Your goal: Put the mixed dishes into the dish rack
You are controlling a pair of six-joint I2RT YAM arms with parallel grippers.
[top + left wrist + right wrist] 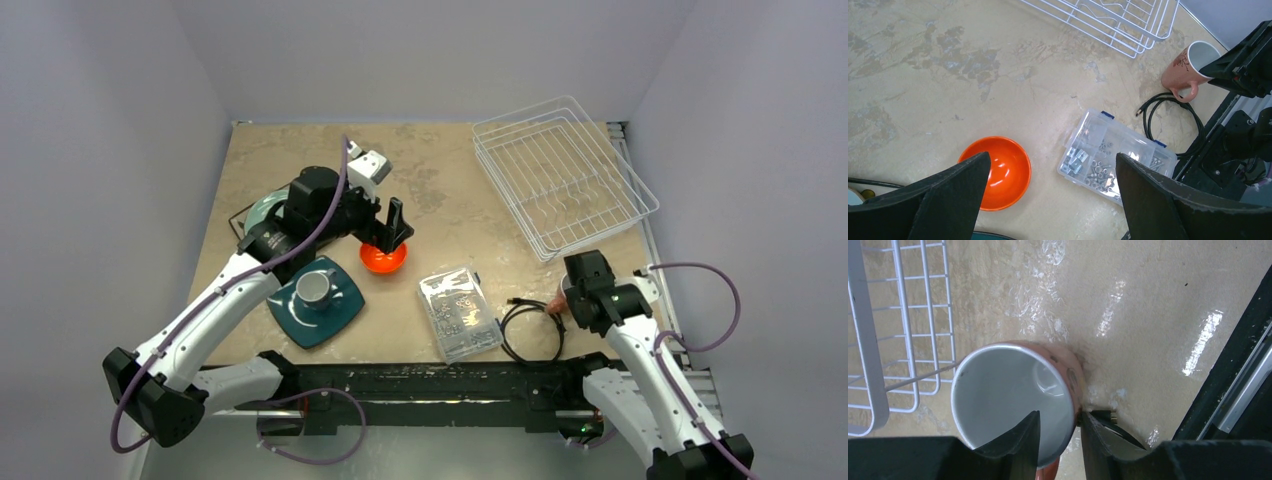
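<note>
My left gripper [388,235] is open wide high above the orange bowl [383,259]. In the left wrist view the gripper [1053,192] has one finger over the bowl's [1000,172] left edge. My right gripper [566,294] is closing on the rim of the pink cup [554,305], with one finger inside and one outside [1060,415]. The cup [1003,390] sits by the white wire dish rack [560,175]. The small grey mug [318,288] stands on the dark teal square plate [318,315]. The pale green round plate [260,213] lies partly under the left arm. The white floral plate is out of view.
A clear plastic box of small parts [458,312] lies at the front middle, with a coiled black cable [530,328] to its right, beside the pink cup. The rack [1108,20] holds nothing. A black rail runs along the table's near edge.
</note>
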